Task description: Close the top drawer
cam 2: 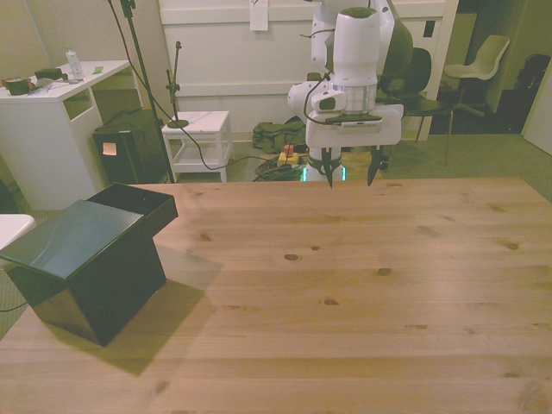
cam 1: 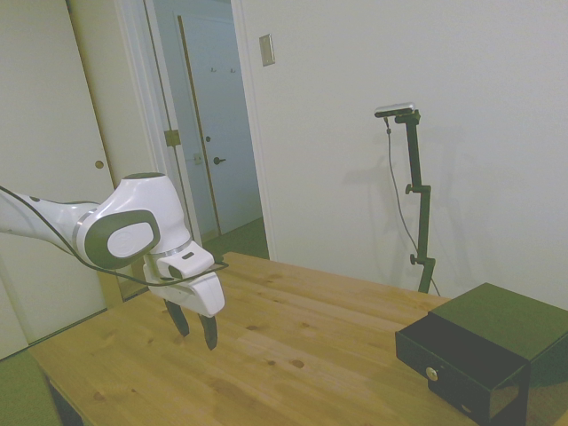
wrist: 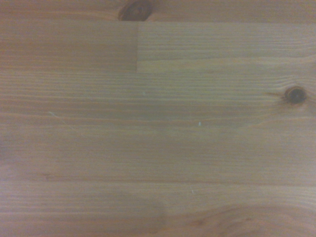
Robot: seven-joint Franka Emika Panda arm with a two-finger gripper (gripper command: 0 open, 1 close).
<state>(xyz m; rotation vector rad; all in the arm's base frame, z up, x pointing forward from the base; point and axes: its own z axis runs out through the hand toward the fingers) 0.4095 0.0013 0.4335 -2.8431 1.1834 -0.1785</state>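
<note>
Gripper (cam 1: 195,328) hangs above bare table (cam 1: 293,337), fingers apart, holding nothing; it touches nothing, and the wrist view shows only wood grain and knots. I read it as not yet started on the approach.

Top drawer (cam 1: 454,353) is well away from the gripper, across the table toward the side view's right, pulled out of the black cabinet (cam 1: 510,321), hence the job. It has a black front with a small pale-gold knob (cam 1: 432,374). In the front view the drawer (cam 2: 136,201) is an open, empty-looking black tray sticking out toward the arm's side.
</note>
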